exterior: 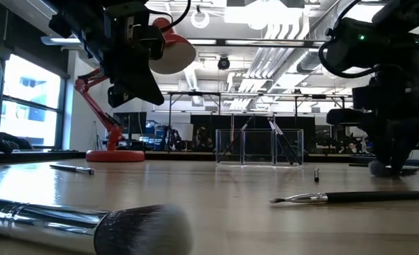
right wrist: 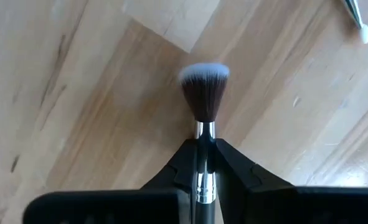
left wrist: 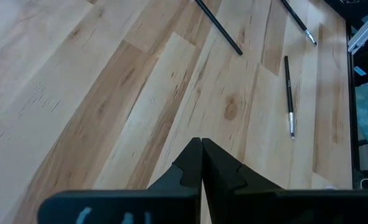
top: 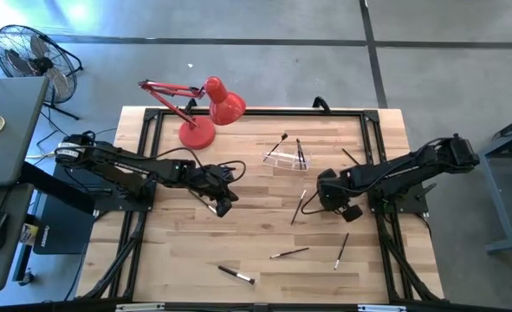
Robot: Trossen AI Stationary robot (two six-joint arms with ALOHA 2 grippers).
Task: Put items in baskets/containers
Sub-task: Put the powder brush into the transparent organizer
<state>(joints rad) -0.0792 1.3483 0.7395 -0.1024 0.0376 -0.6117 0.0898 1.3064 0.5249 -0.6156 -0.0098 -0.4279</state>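
1. The left arm reaches from the table's left side toward the middle, its dark two-finger left gripper (top: 223, 206) held above the wood. In its wrist view the fingertips (left wrist: 200, 163) are pressed together with nothing between them.

2. The right arm comes in from the right edge, bent low at the elbow, and its right gripper (top: 322, 201) sits down near the tabletop. In the right wrist view its fingers (right wrist: 184, 163) clamp the silver ferrule of a fluffy brush with dark, white-tipped bristles (right wrist: 204, 93); the brush's long axis runs straight out along the fingers, with the bristle head pointing away from the wrist just over the wood.

3. A small clear plastic holder (top: 287, 159) stands near the back centre of the table, with a few thin dark-handled brushes (top: 300, 153) leaning in it, tips upward.

4. Other brushes lie flat and scattered. A thin one (top: 297, 208) lies just beside the right gripper. One (top: 290, 253) and another (top: 341, 250) lie toward the front, and a thicker silver-ferruled brush (top: 236, 274) rests near the front edge. A dark one (top: 350, 157) lies by the right rail.

5. The surface is a light butcher-block wooden table (top: 186, 251) in a black frame. A red desk lamp (top: 205, 111) stands at its back left corner.

6. Beyond is a grey concrete floor with a black floor fan (top: 26, 54); the low view shows an open hall with ceiling ducts and windows.
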